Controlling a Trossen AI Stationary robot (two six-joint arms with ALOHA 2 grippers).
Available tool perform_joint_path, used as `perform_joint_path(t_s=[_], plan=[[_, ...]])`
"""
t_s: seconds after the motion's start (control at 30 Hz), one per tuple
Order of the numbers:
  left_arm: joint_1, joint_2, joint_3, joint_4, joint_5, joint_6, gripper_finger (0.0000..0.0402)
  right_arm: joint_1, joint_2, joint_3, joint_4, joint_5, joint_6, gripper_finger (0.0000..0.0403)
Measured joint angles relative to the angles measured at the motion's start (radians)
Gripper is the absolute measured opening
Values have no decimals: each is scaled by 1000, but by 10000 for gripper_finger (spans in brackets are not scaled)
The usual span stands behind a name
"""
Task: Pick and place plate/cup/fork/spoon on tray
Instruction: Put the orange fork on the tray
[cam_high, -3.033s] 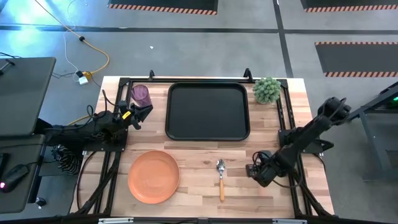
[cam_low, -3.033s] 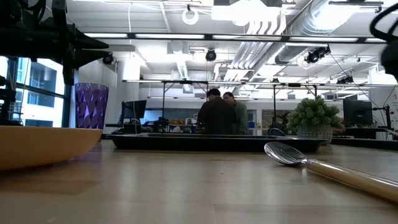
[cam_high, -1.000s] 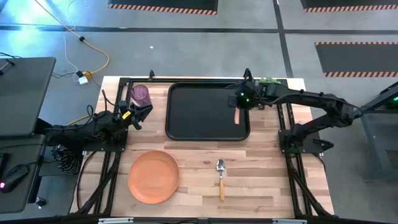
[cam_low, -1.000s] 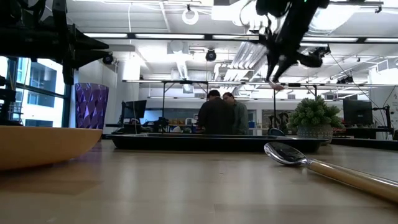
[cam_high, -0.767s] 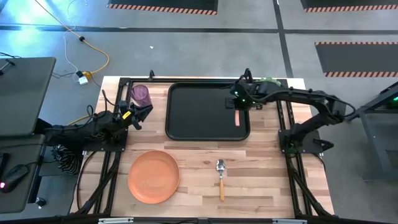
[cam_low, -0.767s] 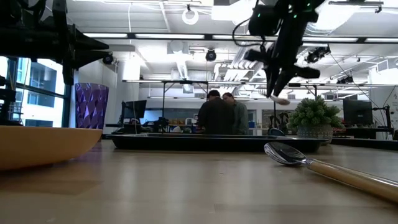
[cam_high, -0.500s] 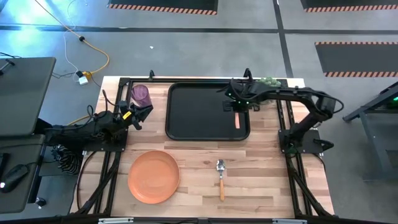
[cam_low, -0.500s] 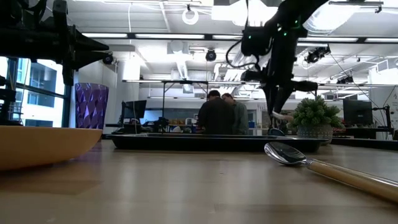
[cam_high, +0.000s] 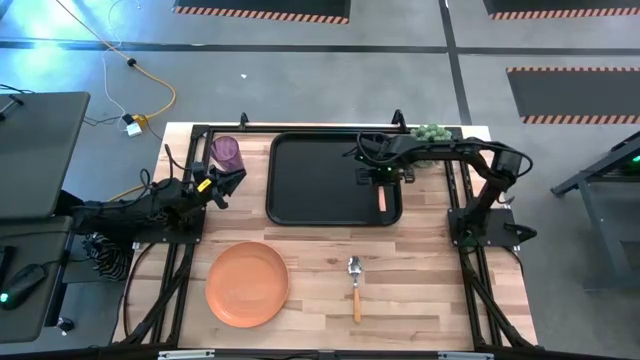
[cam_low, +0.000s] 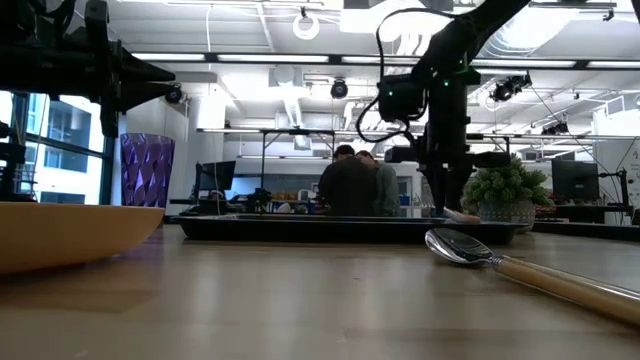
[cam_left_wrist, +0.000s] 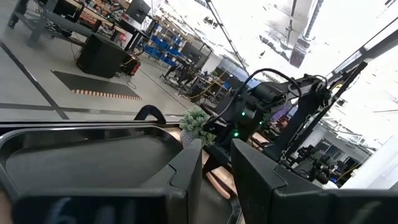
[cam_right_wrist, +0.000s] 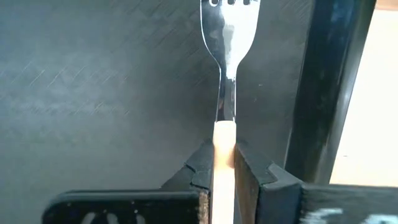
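Your right tool is clamped on the orange handle of the silver-tined fork, holding it low along the large black rectangular tray's right rim for release, while your left tool, fingers apart, waits by the table's left edge.

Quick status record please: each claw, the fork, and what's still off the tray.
right claw: shut on the fork's orange handle, over the tray's right side
fork: tines over the tray floor, near the right rim
tray: holds nothing else
left claw: waiting beside the cup, nothing between its fingers
cup: on table, left of tray
plate: on table, front left
spoon: on table, right of plate
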Motion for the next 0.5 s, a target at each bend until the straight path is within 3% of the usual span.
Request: perform_joint_path(t_s=[0.5], plan=[[0,0,0,0,0,0,76,-6,62,0,20,13,-1,17]])
